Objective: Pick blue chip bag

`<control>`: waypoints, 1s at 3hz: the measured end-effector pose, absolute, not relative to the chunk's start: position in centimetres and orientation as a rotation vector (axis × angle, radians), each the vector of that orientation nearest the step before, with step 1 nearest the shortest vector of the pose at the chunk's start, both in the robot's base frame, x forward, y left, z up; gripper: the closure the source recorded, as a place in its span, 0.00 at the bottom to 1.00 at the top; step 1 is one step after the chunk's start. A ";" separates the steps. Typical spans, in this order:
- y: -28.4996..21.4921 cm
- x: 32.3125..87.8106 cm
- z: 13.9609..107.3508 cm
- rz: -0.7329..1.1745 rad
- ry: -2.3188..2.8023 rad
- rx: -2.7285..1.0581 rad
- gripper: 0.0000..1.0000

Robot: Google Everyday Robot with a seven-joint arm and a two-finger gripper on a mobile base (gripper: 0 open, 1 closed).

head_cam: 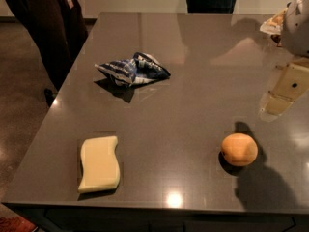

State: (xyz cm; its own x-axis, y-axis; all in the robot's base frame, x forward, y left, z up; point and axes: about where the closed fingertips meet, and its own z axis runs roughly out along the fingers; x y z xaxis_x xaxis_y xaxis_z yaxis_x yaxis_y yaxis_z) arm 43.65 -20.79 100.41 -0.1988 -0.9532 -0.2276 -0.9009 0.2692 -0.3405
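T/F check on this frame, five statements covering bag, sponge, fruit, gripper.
1. The blue chip bag lies on the table with nothing gripping it. True.
2. The gripper is directly over the bag. False: it is at the right edge of the view, well apart from the bag.
3. The yellow sponge lies flat near the table's front left corner. True.
4. The orange fruit touches the sponge. False: they are apart, with the fruit at front right and the sponge at front left.
5. The bag is nearer the camera than the sponge. False: it lies farther back, behind the sponge.
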 end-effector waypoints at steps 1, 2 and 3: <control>-20.8 43.6 100.4 -0.184 2.158 -1.681 0.00; -19.0 44.8 100.3 -0.150 2.112 -1.708 0.00; -16.6 47.1 99.4 -0.110 2.067 -1.733 0.00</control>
State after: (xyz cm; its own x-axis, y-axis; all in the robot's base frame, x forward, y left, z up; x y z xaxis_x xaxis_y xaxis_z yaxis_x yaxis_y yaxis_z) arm 47.12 -16.60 99.41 -0.1194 -0.9533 -0.2776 -0.9184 0.2123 -0.3339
